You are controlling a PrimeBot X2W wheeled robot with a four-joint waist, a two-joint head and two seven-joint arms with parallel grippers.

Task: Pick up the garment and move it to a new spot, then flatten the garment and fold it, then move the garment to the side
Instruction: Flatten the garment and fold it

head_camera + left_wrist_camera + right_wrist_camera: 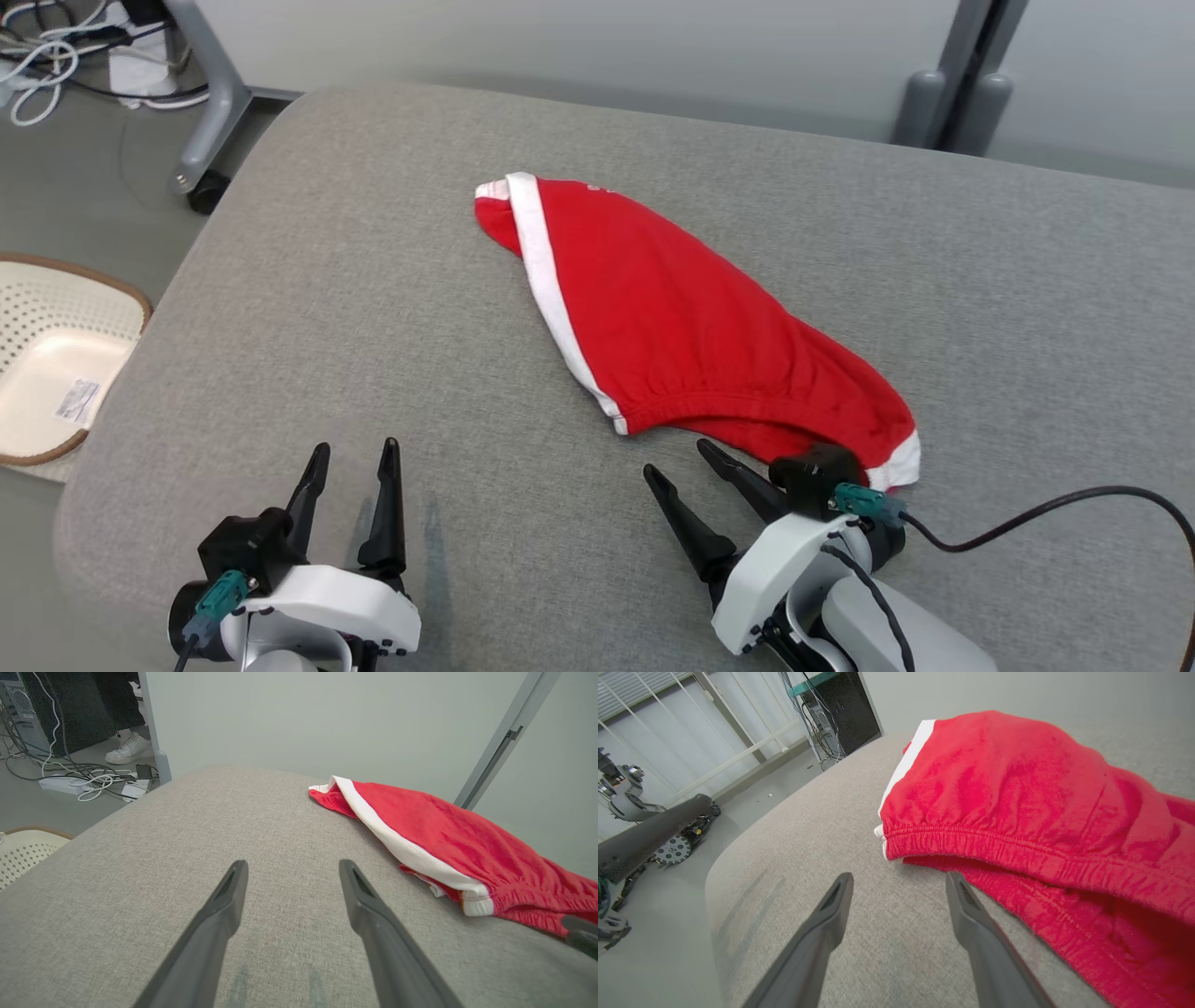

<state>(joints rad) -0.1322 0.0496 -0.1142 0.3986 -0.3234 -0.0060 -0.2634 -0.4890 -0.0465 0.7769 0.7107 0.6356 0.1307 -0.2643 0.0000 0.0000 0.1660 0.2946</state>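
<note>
The garment (681, 317) is a pair of red shorts with a white side stripe, lying folded over on the grey padded table (327, 308), running from the middle toward the lower right. Its elastic waistband faces me. My right gripper (674, 459) is open just in front of that waistband, not touching it; in the right wrist view the red shorts (1041, 812) lie just beyond and right of the open fingers (833, 905). Lower left, my left gripper (355, 450) is open over bare table, well left of the shorts (448, 840).
A perforated cream basket (56, 364) sits on the floor left of the table. Cables (47, 65) and a caster leg (210, 121) lie at the far left. A person's white shoe (128, 749) stands on the floor beyond the table.
</note>
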